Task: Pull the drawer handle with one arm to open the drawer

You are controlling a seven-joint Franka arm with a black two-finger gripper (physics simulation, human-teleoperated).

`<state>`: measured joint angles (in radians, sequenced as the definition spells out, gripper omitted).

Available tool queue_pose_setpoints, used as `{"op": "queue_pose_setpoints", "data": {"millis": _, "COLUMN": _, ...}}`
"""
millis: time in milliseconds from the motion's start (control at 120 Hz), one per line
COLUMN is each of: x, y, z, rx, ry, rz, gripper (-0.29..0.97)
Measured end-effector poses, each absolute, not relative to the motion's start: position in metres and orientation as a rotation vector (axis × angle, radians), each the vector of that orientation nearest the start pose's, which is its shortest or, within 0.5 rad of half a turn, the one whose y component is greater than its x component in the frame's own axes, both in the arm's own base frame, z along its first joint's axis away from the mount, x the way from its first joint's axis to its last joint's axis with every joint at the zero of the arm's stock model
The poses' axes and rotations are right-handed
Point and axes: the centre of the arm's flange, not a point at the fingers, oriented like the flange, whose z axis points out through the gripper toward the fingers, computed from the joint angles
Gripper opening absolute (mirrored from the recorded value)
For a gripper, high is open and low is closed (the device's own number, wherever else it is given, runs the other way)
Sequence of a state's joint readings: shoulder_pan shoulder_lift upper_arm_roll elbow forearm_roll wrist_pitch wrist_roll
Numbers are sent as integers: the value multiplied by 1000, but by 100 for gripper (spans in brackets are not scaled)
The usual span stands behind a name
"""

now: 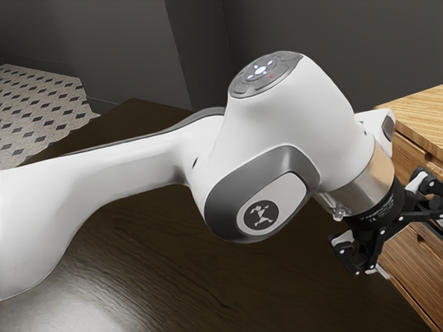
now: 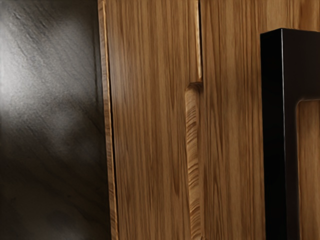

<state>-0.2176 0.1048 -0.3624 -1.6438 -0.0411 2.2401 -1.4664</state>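
Observation:
A wooden cabinet (image 1: 415, 124) stands at the exterior view's right edge, its drawer fronts (image 1: 415, 266) facing the arm. My black gripper (image 1: 413, 234) hangs right in front of those fronts, its fingers spread apart and open, with nothing visibly clamped between them. In the wrist view the wooden drawer front (image 2: 235, 150) is very close. A black bar handle (image 2: 277, 145) runs along it off to one side. A narrow seam (image 2: 199, 45) separates two wood panels, and a shallow notch is cut into the wood along it.
A dark wood-grain surface (image 1: 173, 277) stretches under the arm and up to the cabinet's foot (image 2: 50, 150). The arm's large white link (image 1: 277, 138) comes in from the exterior view's left. A patterned floor (image 1: 38, 104) lies far back left.

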Motion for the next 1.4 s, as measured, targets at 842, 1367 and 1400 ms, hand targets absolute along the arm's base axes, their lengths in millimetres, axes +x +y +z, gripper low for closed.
{"op": "queue_pose_setpoints", "data": {"millis": 842, "x": 491, "y": -275, "z": 607, "rx": -3093, "ry": -1684, "rz": -456, "gripper": 68}}
{"op": "queue_pose_setpoints", "data": {"millis": 1367, "x": 451, "y": -57, "z": 726, "rx": -2762, "ry": -1939, "rz": -667, "gripper": 68}}
{"op": "queue_pose_setpoints", "data": {"millis": 1400, "x": 445, "y": -66, "z": 728, "rx": -2785, "ry": -1853, "rz": -639, "gripper": 68}}
